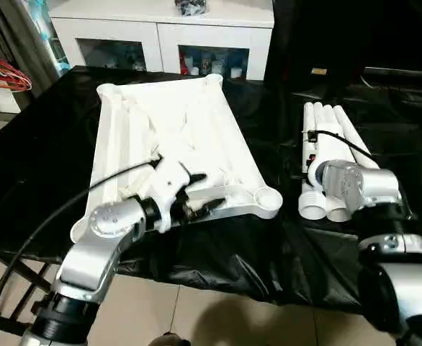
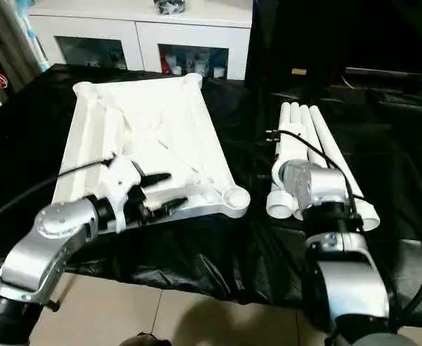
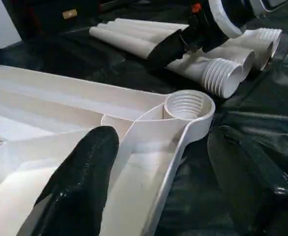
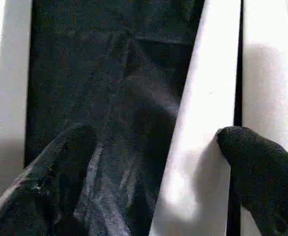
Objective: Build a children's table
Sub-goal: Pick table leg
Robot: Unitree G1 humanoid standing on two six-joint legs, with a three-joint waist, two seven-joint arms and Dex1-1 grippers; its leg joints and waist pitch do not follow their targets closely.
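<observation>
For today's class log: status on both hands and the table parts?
Left hand open over upturned tabletop. Right hand open above four legs. Nothing blocking.

Black-draped table (image 1: 45,166), upturned white tabletop (image 1: 175,130) on it, four white legs (image 1: 326,144) bundled alongside

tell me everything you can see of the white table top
The table top is a white plastic rectangle lying upside down on the black sheet, its ribbed underside facing up. Each corner visible has a round socket; the near right socket is threaded inside and empty. The left gripper straddles its near rim, fingers open. No leg is fitted.
</observation>
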